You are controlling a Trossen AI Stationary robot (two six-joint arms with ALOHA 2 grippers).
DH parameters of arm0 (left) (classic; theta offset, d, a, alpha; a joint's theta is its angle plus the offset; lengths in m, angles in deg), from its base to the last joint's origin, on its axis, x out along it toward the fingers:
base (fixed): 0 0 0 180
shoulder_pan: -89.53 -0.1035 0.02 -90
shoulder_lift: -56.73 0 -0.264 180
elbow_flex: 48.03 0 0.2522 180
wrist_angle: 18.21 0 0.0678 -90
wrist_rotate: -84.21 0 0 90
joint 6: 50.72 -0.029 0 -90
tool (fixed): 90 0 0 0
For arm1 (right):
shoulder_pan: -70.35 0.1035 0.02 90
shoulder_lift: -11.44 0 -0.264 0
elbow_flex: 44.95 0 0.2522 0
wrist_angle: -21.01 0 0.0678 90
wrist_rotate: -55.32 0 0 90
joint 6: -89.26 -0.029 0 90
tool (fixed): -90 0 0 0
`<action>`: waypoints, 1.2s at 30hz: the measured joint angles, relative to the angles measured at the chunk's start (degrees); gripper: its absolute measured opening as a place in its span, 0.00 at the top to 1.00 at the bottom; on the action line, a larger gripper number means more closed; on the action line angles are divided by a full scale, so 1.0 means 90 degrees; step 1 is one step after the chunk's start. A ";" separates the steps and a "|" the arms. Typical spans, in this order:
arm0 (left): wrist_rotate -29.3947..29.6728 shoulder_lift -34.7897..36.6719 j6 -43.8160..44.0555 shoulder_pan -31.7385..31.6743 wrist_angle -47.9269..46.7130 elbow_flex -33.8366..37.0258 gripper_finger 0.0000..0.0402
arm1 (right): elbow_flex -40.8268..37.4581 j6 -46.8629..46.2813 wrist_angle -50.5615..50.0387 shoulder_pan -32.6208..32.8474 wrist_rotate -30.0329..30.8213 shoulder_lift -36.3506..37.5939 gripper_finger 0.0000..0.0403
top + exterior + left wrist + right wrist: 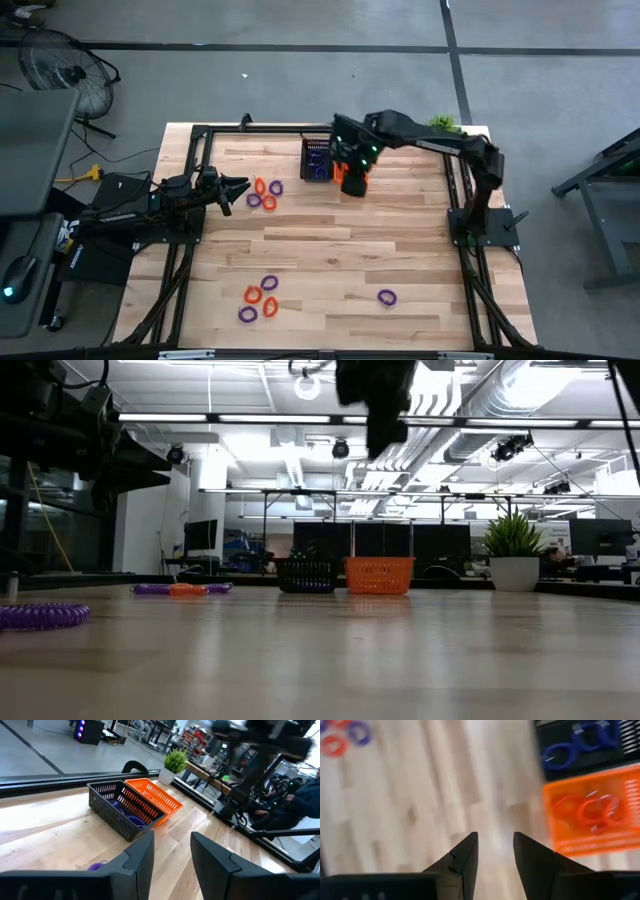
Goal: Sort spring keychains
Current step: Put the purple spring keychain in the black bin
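Several small coiled spring keychains lie flat on the wooden table. Orange ones (260, 186) and purple ones (276, 187) lie by my left gripper (240, 187), which is open and level at the left side. Another group (260, 298) and a lone purple one (387, 296) lie near the front edge. My right gripper (495, 855) hangs open, with nothing in it, high above the table beside the two baskets. The orange basket (590, 840) holds orange keychains (587, 810). The black basket (580, 762) holds purple ones (570, 747).
The black basket (318, 158) and orange basket (352, 180) stand side by side at the table's far middle. A potted plant (514, 555) stands at the far right corner. A black frame (200, 135) runs along the table's sides. Bare wood lies across the middle (330, 245).
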 joint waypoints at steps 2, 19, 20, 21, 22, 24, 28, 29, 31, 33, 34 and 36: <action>0.0002 0.0000 -0.0001 -0.0002 0.0001 0.0002 0.69 | 0.0000 -0.0259 -0.0218 0.0367 0.0024 0.0208 0.71; 0.0002 0.0002 -0.0001 0.0000 0.0002 0.0000 0.69 | -0.0058 -0.3666 -0.1476 0.4126 0.0547 0.0756 0.71; 0.0002 0.0000 -0.0001 -0.0002 0.0000 0.0000 0.69 | -0.0127 -0.3969 -0.1457 0.4306 0.0665 0.0759 0.71; 0.0002 0.0000 -0.0001 -0.0002 0.0002 0.0000 0.69 | -0.0194 -0.4276 -0.1458 0.4484 0.0704 0.0761 0.71; 0.0002 0.0001 -0.0001 -0.0001 0.0000 0.0002 0.69 | -0.0287 -0.4557 -0.1442 0.4642 0.0720 0.0766 0.71; 0.0002 0.0001 0.0000 -0.0002 0.0001 0.0000 0.69 | -0.0529 -0.5120 -0.1302 0.4941 0.0724 0.0766 0.71; 0.0002 0.0002 -0.0001 -0.0002 0.0000 0.0000 0.69 | -0.1146 -0.5730 -0.0733 0.5436 0.0824 0.0778 0.71; 0.0002 0.0002 -0.0001 0.0000 0.0000 0.0002 0.69 | -0.1332 -0.5843 -0.0514 0.5517 0.0811 0.0778 0.71; 0.0002 0.0001 -0.0001 -0.0001 0.0001 0.0000 0.69 | -0.1730 -0.6062 -0.0081 0.5636 0.0664 0.0778 0.71; 0.0002 0.0000 0.0000 -0.0002 0.0001 0.0002 0.69 | -0.2157 -0.6320 0.0427 0.5709 0.0602 0.0797 0.71; 0.0002 0.0001 0.0000 -0.0002 0.0001 0.0002 0.69 | -0.2362 -0.6465 0.0629 0.5712 0.0562 0.0797 0.71; 0.0002 0.0002 -0.0001 0.0000 0.0002 0.0002 0.69 | -0.2766 -0.6839 0.0926 0.5708 0.0525 0.0797 0.71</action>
